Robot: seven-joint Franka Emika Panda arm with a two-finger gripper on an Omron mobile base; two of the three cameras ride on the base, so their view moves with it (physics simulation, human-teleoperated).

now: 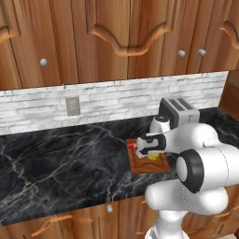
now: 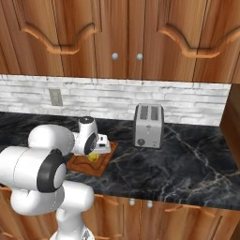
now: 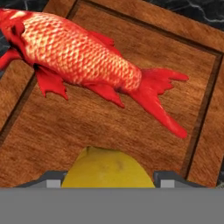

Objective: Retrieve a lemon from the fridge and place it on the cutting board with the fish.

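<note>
The lemon [image 3: 107, 168] sits between the two dark fingertips of the hand [image 3: 107, 181], low over the cutting board [image 3: 131, 131], with the fish [image 3: 83, 57] lying just beyond it on the same wood. The fingers stand wide around the fruit, but whether they grip it or have let go is hard to tell, and likewise whether it already rests on the board. To finish the placing well, the lemon should be set down on the bare wood short of the fish's tail and inside the darker rim, the fingers parted only once it rests, and the hand lifted straight up so the round fruit does not roll off. From the base views, the board [image 1: 149, 164] lies on the black marble bench [image 1: 60, 163], with the hand [image 1: 145, 150] above it and the lemon [image 2: 93, 157] showing yellow beneath. A toaster [image 2: 149, 125] stands well to one side against the white brick backsplash [image 2: 117, 96], under wooden cabinets [image 2: 122, 33].
</note>
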